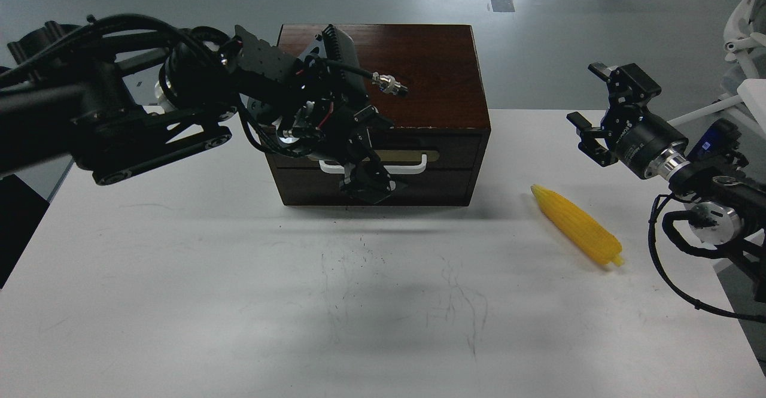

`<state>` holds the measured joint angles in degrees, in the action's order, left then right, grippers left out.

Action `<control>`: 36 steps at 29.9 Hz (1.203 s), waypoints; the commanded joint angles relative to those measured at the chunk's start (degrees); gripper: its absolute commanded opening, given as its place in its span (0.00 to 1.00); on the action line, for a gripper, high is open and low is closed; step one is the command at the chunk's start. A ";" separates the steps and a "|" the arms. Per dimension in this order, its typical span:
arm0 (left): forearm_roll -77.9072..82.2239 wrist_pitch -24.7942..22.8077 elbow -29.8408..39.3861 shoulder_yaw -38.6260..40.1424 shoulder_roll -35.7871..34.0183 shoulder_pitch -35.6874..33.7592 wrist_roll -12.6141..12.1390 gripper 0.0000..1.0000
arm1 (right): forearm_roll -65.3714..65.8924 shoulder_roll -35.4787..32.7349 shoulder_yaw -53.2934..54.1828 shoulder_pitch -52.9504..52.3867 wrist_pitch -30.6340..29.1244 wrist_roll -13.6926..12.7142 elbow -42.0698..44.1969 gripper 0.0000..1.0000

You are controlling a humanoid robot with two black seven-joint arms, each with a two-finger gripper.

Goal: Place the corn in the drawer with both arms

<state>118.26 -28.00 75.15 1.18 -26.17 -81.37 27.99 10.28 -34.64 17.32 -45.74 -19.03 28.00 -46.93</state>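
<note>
The yellow corn (577,225) lies on the white table (179,266), right of the dark brown box (419,69), its pointed end toward the box. The drawer (455,146) is closed, and both ends of its white bar handle (407,169) show. My left gripper (364,173) points down right in front of the handle's middle and hides it. Its fingers are dark against the box, so I cannot tell their gap or whether they touch the handle. My right gripper (589,111) is open and empty, above and behind the corn.
The box stands at the table's far middle. My left arm (149,117) reaches across the table's far left. The table's right edge runs close to the corn, beside my right arm's cables (676,248). A white chair (745,27) stands at the far right.
</note>
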 commanded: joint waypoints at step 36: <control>4.43 0.00 -7.47 -4.87 4.20 2.97 0.01 0.99 | 0.00 -0.25 -0.09 0.30 0.13 0.00 -0.09 1.00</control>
<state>122.73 -28.00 67.86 -3.69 -22.12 -78.52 28.00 10.28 -34.80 17.20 -45.53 -18.92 28.00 -47.03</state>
